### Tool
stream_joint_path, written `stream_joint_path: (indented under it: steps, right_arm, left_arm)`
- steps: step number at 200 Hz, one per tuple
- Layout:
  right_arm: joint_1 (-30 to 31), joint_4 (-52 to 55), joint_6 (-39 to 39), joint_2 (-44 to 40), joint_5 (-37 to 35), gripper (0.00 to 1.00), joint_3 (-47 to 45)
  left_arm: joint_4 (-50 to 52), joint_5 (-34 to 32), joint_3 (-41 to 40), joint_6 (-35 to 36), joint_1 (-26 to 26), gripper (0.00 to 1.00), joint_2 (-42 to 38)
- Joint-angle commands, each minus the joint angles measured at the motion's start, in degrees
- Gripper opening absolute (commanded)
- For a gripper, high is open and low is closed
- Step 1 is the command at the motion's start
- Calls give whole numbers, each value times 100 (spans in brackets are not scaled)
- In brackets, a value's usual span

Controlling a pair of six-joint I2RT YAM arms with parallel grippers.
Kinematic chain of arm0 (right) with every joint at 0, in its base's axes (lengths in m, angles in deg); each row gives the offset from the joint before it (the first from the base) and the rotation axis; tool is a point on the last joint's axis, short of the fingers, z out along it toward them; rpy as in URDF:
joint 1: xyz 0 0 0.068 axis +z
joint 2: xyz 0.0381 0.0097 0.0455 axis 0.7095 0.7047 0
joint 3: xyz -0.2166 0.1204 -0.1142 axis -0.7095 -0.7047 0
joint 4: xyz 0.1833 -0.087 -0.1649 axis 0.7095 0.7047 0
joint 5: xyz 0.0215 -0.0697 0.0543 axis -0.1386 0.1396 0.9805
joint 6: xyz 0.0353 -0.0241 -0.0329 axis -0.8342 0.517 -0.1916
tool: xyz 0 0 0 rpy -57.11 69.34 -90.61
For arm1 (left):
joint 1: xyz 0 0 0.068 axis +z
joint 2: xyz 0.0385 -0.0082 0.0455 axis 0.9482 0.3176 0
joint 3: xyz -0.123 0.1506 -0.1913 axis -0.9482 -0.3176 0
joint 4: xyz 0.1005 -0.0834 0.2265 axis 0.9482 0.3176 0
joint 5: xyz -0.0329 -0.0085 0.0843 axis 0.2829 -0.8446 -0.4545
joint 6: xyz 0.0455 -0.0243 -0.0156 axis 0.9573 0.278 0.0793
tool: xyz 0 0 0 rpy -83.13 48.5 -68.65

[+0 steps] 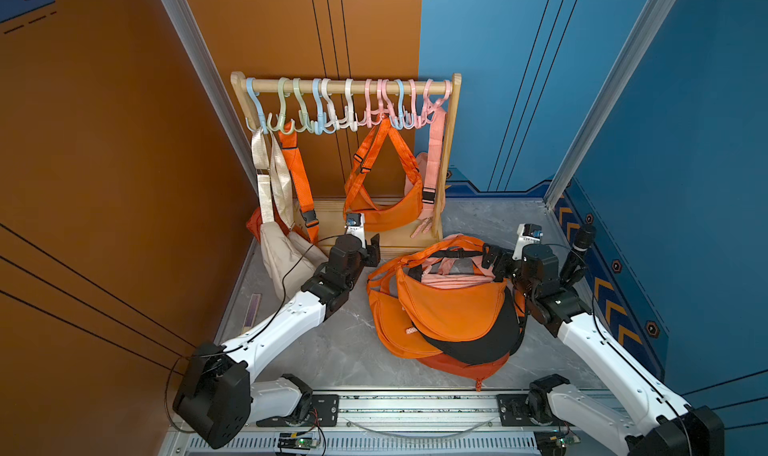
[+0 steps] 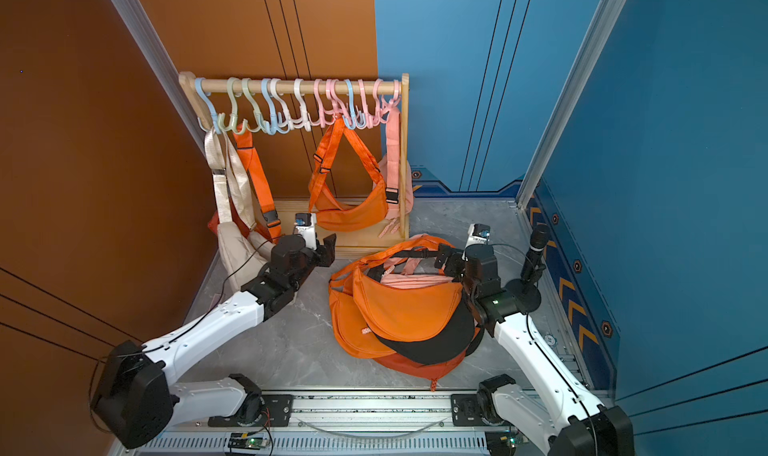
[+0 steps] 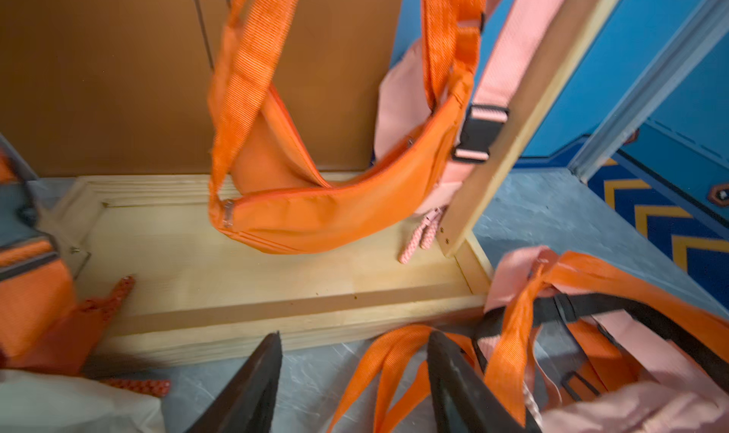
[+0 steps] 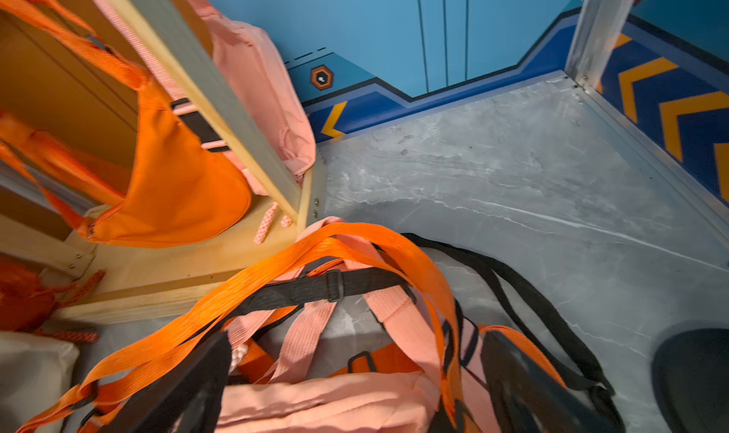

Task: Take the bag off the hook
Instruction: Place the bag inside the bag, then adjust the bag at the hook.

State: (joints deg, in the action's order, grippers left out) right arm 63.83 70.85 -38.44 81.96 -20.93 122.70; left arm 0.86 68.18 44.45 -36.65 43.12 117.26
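Left wrist view first: my left gripper (image 3: pixel 355 334) has its jaws standing apart, and I see nothing between them but grey table (image 3: pixel 315 376) and an orange strap (image 3: pixel 390 356) lying flat underneath. No grip on anything there. Straight ahead hangs the orange bag (image 3: pixel 335 210), over the rack's wooden base.

Both top views next: the rack (image 1: pixel 357 86) stands at the far side of the table, and the orange bag (image 1: pixel 386 215) is on its pink hook (image 1: pixel 380 115), a bit right of the rail's middle, not yet off. My left gripper (image 1: pixel 372 248) sits just near of the rack base, low and slightly left of that bag, not touching it. A beige bag (image 1: pixel 286 258) hangs at the left end and a pink bag (image 1: pixel 436 155) by the right post.

Over to the right: my right gripper (image 1: pixel 490 261) is at the far right edge of the pile (image 1: pixel 449 308) of bags on the table. Right wrist view shows it (image 4: pixel 357 334) spread wide, fingers straddling the pile's pink fabric and crossed straps, with nothing clamped that I can see.
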Motion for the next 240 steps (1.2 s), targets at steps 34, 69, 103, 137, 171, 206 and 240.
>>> stream_joint_path:
  steps: [34,69,103,137,171,206,240]
  right_arm:
    - [654,-151,365,89,130,100,340]
    - [904,-276,451,245,243,100,426]
    - [973,-370,432,349,483,99,499]
    - [1024,-344,476,426,547,99,552]
    - [1037,-366,482,505,584,99,558]
    - [1046,-352,529,596,597,99,553]
    - [1046,-392,547,675,632,99,584]
  left_arm:
    - [805,1384,755,-90,1254,60,-187]
    - [1180,2212,1526,269,1718,56,193]
    - [920,2921,1950,650,1740,46,604]
    - [899,3098,2635,856,1625,44,1089]
    - [894,3055,3387,1054,1475,41,1712]
    - [894,3080,4141,1145,1421,39,2257]
    - [876,2885,4614,1202,1412,38,2658]
